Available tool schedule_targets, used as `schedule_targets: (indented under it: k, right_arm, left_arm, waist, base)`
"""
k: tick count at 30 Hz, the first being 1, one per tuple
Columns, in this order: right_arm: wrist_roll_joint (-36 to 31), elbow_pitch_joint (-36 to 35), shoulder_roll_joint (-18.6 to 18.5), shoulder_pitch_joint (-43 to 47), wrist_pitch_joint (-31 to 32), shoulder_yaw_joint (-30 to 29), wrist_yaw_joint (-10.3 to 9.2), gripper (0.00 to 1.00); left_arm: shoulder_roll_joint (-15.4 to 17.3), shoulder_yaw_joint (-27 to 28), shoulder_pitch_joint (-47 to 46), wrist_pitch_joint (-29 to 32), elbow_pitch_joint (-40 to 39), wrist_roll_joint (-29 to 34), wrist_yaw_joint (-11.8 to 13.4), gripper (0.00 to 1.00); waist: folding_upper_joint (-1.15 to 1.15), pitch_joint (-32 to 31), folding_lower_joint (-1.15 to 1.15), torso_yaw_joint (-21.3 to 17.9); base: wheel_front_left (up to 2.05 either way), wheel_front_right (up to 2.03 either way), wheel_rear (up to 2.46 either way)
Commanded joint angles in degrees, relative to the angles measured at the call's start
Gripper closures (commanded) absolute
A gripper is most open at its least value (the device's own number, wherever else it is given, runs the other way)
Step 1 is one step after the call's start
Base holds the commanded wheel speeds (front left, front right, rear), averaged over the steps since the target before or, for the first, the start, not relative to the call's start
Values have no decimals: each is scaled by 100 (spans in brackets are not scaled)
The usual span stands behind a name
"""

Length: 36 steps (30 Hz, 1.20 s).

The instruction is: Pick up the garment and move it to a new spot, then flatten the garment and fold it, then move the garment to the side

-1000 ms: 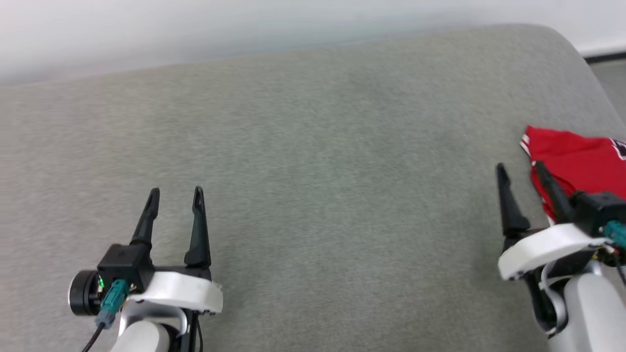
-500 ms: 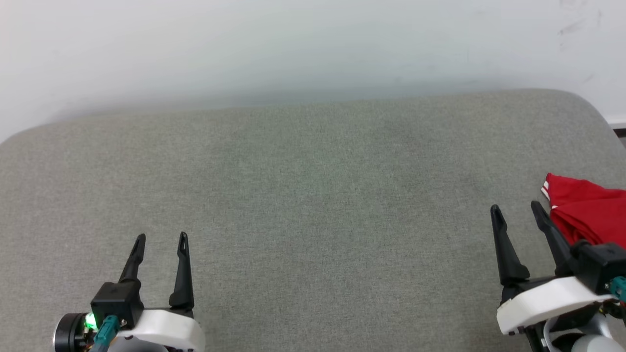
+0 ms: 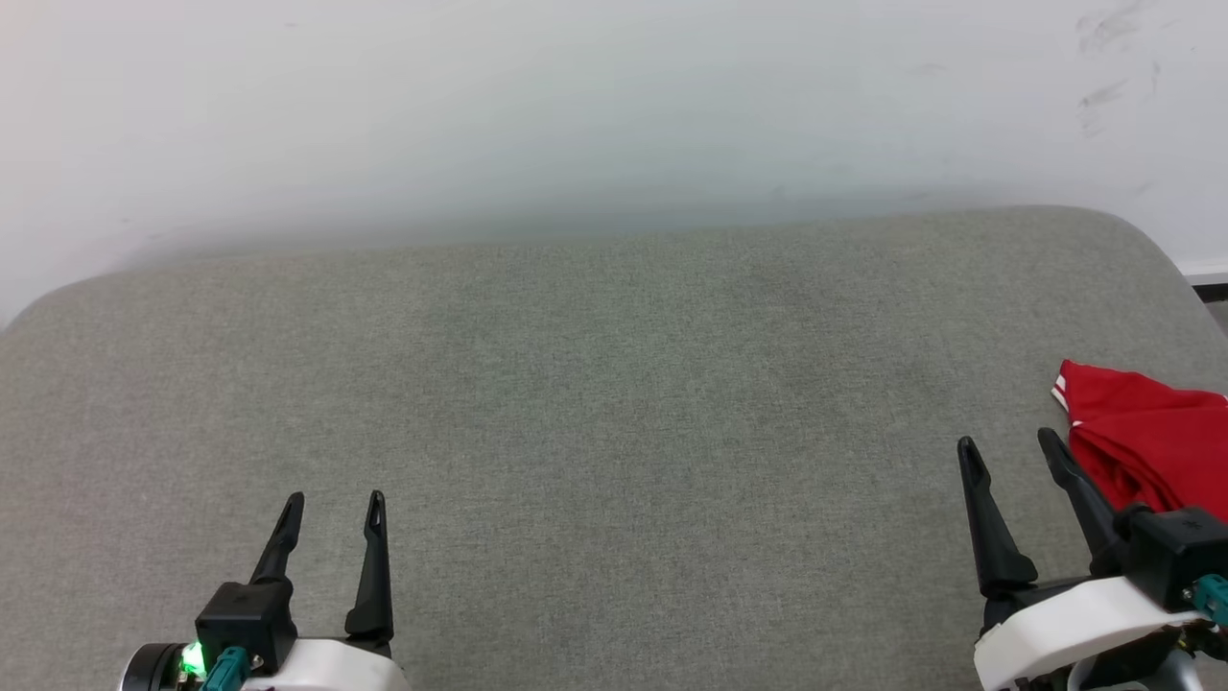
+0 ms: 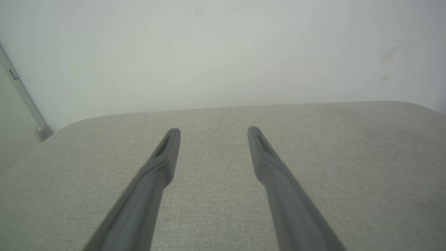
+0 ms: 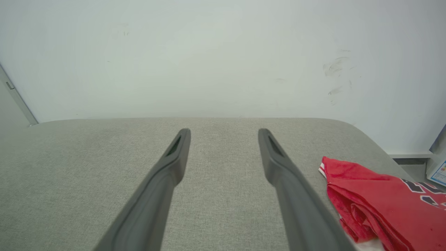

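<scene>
Pointing both arms at the far white wall (image 3: 576, 96), I am holding my left gripper (image 3: 335, 498) and right gripper (image 3: 1007, 440) spread and empty; the garment (image 3: 1142, 432) is lying bunched on the grey cushion (image 3: 614, 384), right side.

A grey fabric surface (image 3: 614, 403) fills the lower frame below a white wall (image 3: 576, 106); a folded red garment (image 3: 1142, 437) lies at its right edge.
</scene>
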Motion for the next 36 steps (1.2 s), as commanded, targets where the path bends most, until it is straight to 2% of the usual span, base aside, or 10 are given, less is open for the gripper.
schedule_targets:
  k: [1, 17, 18, 20, 36]
  right_arm:
    - [-43, -43, 33, 57, -2, 15, -4, 0]
    - [-3, -163, 38, 90, -6, -13, -4, 0]
    - [1, -129, 12, 7, 3, -6, 0, 100]
    - [62, -60, 11, 30, -14, 18, 0, 100]
    - [2015, 442, -103, -216, -45, 35, -1, 100]
  left_arm:
    - [30, 5, 52, 9, -26, 14, 33, 0]
    - [44, -25, -44, 14, -9, -48, 17, 0]
    - [38, -32, -5, 2, -11, -52, 30, 100]
    - [-13, -47, 19, 9, 38, -107, 13, 100]
    - [-346, 434, -170, 381, 305, -1607, -475, 100]
  waist:
    - [0, 7, 1, -9]
    - [0, 40, 1, -14]
    - [0, 41, 1, -14]
    - [0, 43, 1, -12]
    - [0, 42, 1, 47]
  base:
    - [0, 0, 0]
    - [0, 0, 0]
    - [0, 0, 0]
    - [0, 0, 0]
    - [0, 0, 0]
